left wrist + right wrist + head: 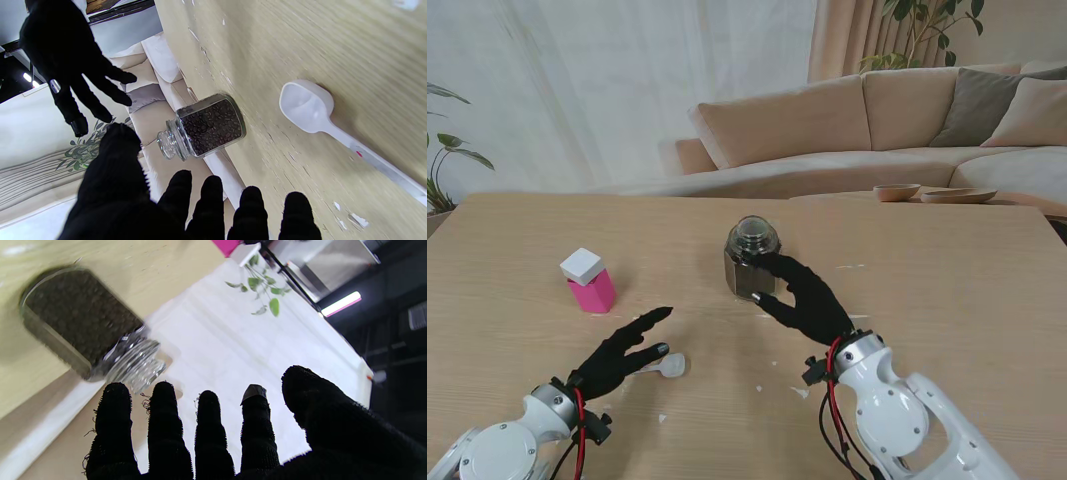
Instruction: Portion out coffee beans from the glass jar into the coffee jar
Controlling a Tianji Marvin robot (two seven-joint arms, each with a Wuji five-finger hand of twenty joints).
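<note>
The glass jar (751, 258) of coffee beans stands upright with its glass lid on, near the middle of the wooden table (947, 300). The right hand (805, 298) is just beside the jar on its right and nearer to me, fingers spread and holding nothing; whether its fingertips touch the glass cannot be told. The left hand (623, 355) hovers well to the left of the jar and nearer to me, fingers apart and empty. A white scoop (665, 366) lies just beside that hand. A pink box with a white cap (588, 281) stands left of the jar.
</note>
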